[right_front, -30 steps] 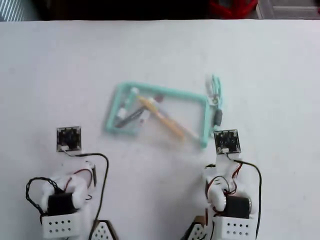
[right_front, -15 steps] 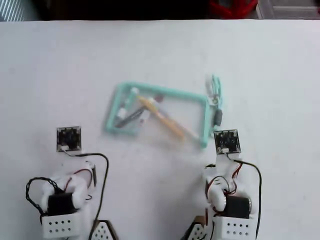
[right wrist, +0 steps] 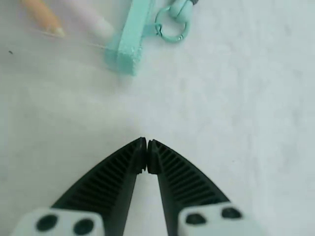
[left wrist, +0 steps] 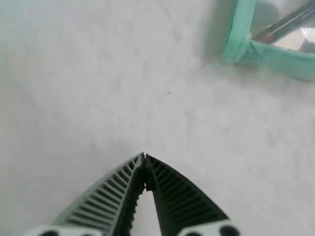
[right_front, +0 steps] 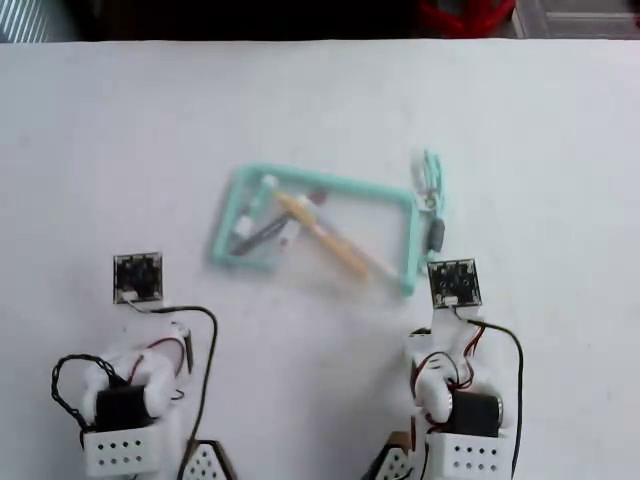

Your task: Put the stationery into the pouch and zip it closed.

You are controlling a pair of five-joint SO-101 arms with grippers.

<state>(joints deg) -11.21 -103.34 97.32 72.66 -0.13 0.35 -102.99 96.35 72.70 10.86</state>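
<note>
White table (right_front: 320,100), dark strip (right_front: 250,18) beyond its far edge, red thing (right_front: 465,15) far right, pale slats (right_front: 22,18) far left

A white tabletop (right_front: 560,150) with a faintly mottled surface filled most of the scene. Past its far edge ran a dark strip of background. There a red object (right_front: 465,15) lay toward the far right, with a pale panel (right_front: 590,15) just right of it. A light striped surface (right_front: 25,18) sat at the far left corner.
</note>
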